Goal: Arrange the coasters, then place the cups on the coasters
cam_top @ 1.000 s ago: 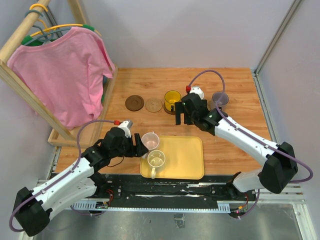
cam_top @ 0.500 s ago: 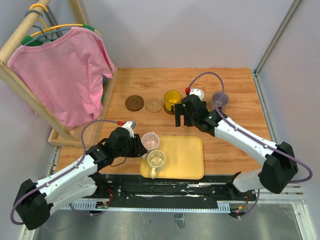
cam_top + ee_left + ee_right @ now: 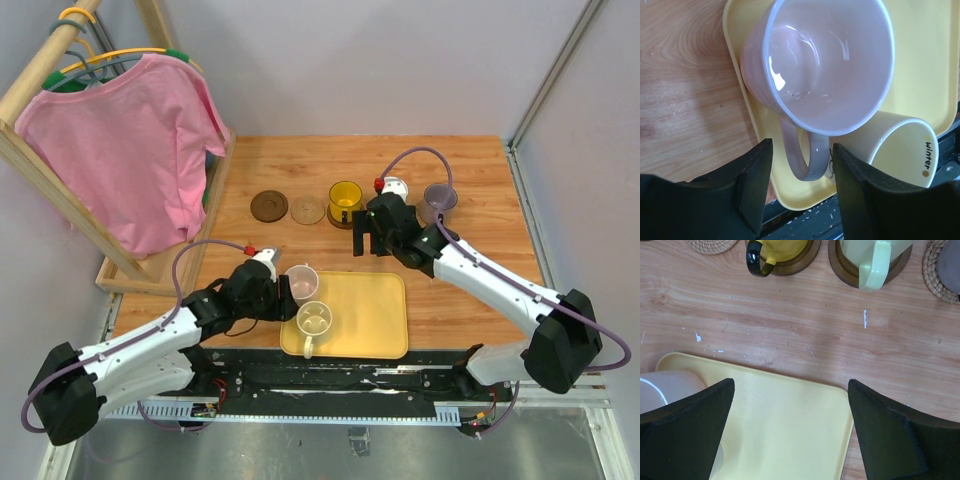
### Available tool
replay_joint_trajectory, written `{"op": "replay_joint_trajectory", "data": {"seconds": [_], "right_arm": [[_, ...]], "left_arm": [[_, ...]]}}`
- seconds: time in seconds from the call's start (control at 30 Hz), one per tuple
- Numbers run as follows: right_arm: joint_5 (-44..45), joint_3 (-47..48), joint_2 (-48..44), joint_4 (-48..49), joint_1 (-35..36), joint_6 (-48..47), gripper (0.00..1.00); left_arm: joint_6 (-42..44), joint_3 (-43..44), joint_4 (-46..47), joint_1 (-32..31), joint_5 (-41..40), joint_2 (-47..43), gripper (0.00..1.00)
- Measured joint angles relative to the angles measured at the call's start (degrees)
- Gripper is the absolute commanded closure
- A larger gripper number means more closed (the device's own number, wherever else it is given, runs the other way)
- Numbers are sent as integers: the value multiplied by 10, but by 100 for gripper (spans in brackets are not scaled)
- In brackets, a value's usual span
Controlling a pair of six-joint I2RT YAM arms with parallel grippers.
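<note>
Left end effector (image 3: 802, 147): partly open, fingers (image 3: 752, 175) straddling the pink cup's (image 3: 825, 65) handle (image 3: 795, 160), with only a sliver of gap each side. No firm clamp visible. Pink cup stands upright at the tray's (image 3: 920, 60) 10 o'clock corner, with the cream cup (image 3: 900, 145) just beside it at 5 o'clock.

Right end effector (image 3: 790, 385): wide, holding nothing, over the tabletop (image 3: 790, 315) at the tray's far edge. Amber cup (image 3: 777, 247) at its 11 o'clock and green-white cup (image 3: 872, 255) at 1 o'clock, each on a coaster. Two bare coasters (image 3: 268, 206) side by side at 9 o'clock.
</note>
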Motion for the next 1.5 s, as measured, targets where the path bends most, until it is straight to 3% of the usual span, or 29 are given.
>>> {"op": "replay_joint_trajectory", "data": {"seconds": [0.23,0.5,0.7,1.1,1.43,1.5], "right_arm": [[-3,-9,-6,2,0,1,3],[-4,-12,-6,3,0,2,3],[-6,-17,-6,5,-1,2,3],[-13,-21,-6,13,-3,7,3],[-15,-21,-6,15,-4,7,3],[-15,-21,-6,16,-4,7,3]], "left_arm": [[0,18,-14,-10,-19,41,45],[5,44,-20,-18,-32,75,60],[8,49,-21,-26,-35,92,66],[15,60,-27,-35,-43,116,67],[22,76,-24,-46,-46,138,97],[22,78,-26,-48,-49,141,99]]}}
